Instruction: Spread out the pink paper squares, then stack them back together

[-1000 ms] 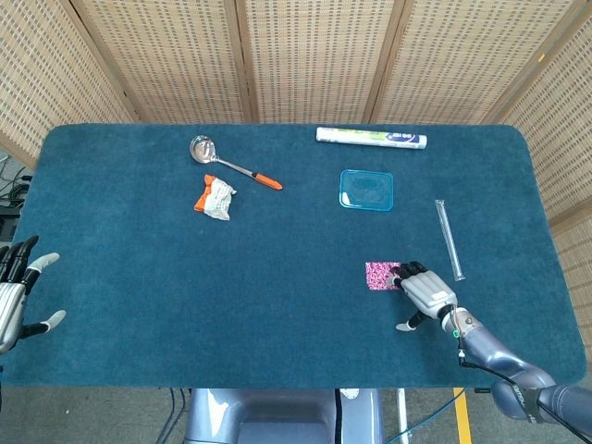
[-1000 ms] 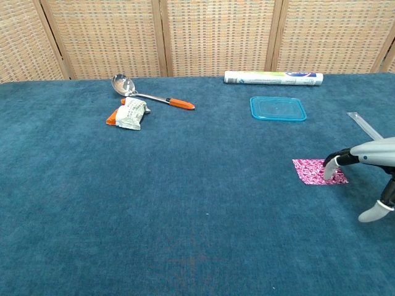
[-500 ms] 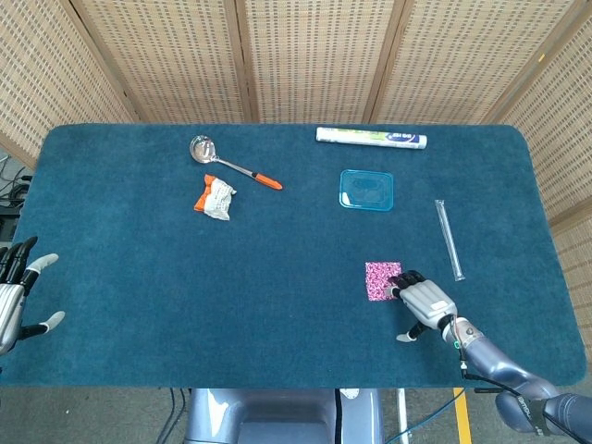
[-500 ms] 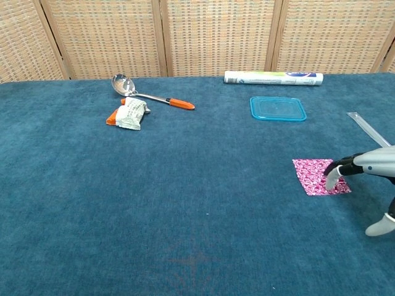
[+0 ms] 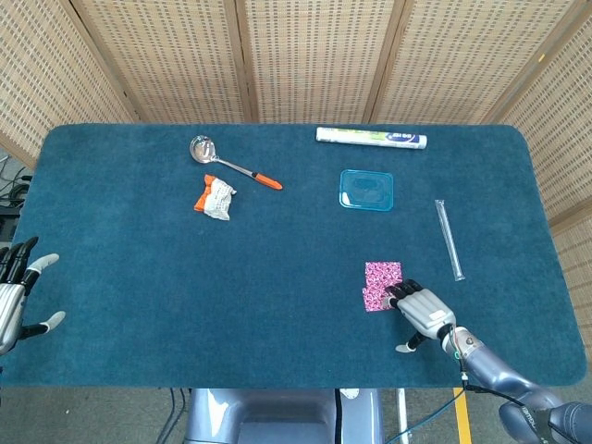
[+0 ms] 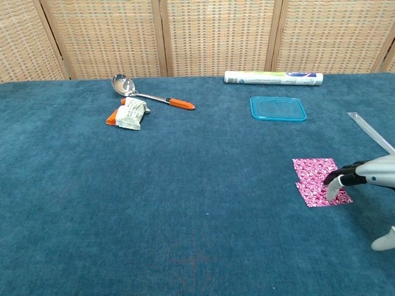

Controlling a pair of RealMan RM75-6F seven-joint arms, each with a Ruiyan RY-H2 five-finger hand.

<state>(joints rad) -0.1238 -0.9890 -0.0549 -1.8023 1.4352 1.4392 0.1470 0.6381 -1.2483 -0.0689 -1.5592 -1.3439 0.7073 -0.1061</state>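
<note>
At the near right part of the table (image 5: 139,296), the right hand (image 5: 421,308) presses its fingertips (image 6: 331,180) on the pink paper squares (image 5: 381,285), holding nothing, with the thumb kept apart. Compared with one second ago, this hand is closer to the robot, and the top square has slid with it, so a second square now shows behind it, partly overlapped. I judge that the spreading has just begun, and more squares may remain in the pile. Far at the left edge, the left hand (image 5: 17,294) stays open and idle.
</note>
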